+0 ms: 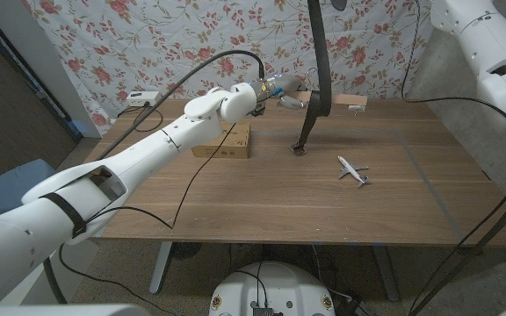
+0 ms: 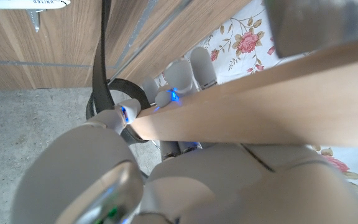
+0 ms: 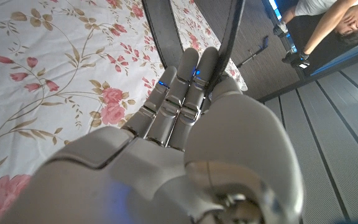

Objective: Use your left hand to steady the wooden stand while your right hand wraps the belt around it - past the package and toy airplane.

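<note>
The left arm reaches far across the table, its left hand (image 1: pixel 281 92) closed around the wooden stand (image 1: pixel 336 99). The right hand (image 3: pixel 185 99) is raised well above that stand, fingers (image 3: pixel 194 81) pressed together, pinching the belt (image 1: pixel 318 61).

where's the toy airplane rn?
Head view: the toy airplane lies on the table, right of centre, just right of the belt end, well clear of the package.

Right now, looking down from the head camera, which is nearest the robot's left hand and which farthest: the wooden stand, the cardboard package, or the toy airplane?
1. Wooden stand: the left hand grips it at the table's far edge.
2. Cardboard package: close by, under the left forearm, nearer the robot.
3. Toy airplane: farthest, out on the open tabletop to the right, past the hanging belt.
</note>
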`<state>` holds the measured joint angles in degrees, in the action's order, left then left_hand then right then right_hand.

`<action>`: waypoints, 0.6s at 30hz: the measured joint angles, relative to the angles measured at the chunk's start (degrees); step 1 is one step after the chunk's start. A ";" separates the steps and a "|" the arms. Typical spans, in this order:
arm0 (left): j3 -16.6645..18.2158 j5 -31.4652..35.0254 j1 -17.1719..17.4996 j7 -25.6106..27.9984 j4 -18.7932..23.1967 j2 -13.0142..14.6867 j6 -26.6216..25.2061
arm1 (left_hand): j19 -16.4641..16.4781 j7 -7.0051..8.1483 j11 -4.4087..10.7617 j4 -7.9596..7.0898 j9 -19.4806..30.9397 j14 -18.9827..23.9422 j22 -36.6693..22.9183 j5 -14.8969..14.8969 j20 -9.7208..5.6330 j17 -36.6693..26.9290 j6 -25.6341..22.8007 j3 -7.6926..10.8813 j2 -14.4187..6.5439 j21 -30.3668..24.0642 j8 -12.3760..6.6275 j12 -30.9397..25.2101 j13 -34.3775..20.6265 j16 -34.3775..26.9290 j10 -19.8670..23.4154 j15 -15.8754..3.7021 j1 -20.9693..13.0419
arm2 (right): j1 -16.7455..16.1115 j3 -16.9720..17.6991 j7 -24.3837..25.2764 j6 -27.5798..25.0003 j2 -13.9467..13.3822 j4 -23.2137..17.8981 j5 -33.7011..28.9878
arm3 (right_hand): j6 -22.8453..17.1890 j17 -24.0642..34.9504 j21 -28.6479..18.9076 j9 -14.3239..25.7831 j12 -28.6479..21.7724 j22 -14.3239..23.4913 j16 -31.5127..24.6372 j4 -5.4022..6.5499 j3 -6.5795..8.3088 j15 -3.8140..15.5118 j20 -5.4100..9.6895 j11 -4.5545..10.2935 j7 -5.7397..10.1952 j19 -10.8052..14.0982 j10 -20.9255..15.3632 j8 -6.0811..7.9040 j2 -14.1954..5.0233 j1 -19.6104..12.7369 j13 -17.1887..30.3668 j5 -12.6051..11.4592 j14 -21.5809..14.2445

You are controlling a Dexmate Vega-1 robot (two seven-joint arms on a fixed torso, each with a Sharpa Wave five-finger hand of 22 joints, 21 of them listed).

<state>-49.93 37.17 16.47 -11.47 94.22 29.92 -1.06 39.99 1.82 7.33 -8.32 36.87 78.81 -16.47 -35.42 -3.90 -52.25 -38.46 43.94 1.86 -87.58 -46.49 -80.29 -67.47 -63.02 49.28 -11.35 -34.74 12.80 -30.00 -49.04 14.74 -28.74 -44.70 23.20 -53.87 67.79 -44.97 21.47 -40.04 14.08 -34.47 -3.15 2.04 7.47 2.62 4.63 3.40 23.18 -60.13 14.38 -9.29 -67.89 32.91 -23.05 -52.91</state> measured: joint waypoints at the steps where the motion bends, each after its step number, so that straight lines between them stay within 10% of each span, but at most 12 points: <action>1: 0.05 -0.44 0.06 0.53 0.11 0.04 0.13 | 0.00 -0.02 0.00 0.00 0.00 0.00 0.00 0.00 0.00 0.00 -0.09 0.00 0.00 0.00 0.00 0.00 0.00 0.00 0.00 0.00 0.00 | 5.03 -5.34 0.27 -0.37 3.33 7.10 -0.38 | 0.00 0.00 0.00 0.02 0.00 0.00 0.16 0.00 0.00 0.00 0.00 0.09 0.00 0.00 0.09 -0.02 0.00 0.00 0.00 0.00 0.00; 18: 3.98 -2.62 3.78 1.45 5.58 2.37 -0.84 | 0.00 0.03 0.00 0.00 0.19 0.00 0.00 0.01 0.00 -0.43 -0.43 0.00 0.08 0.00 -0.78 0.00 0.00 0.00 0.00 0.00 0.22 | 7.90 -21.77 24.89 -16.30 5.07 18.60 -6.99 | -0.11 0.27 -0.43 0.48 -0.01 -0.35 0.38 0.21 -0.23 0.00 -0.09 0.37 0.11 -0.50 0.40 -0.57 -0.15 -0.15 0.31 0.43 0.00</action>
<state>-45.95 34.55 20.25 -10.02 99.81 32.29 -1.89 39.99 1.84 7.33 -8.32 37.06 78.81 -16.48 -35.41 -3.90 -52.68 -38.89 43.94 1.94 -87.58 -47.27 -80.29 -67.47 -63.02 49.28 -11.35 -34.52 20.70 -51.77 -24.15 -1.56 -23.67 -26.10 16.21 -53.99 68.06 -45.40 21.94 -40.05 13.73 -34.09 -2.93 1.81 7.47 2.52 5.00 3.50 22.68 -59.73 13.81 -9.44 -68.04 33.21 -22.62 -52.91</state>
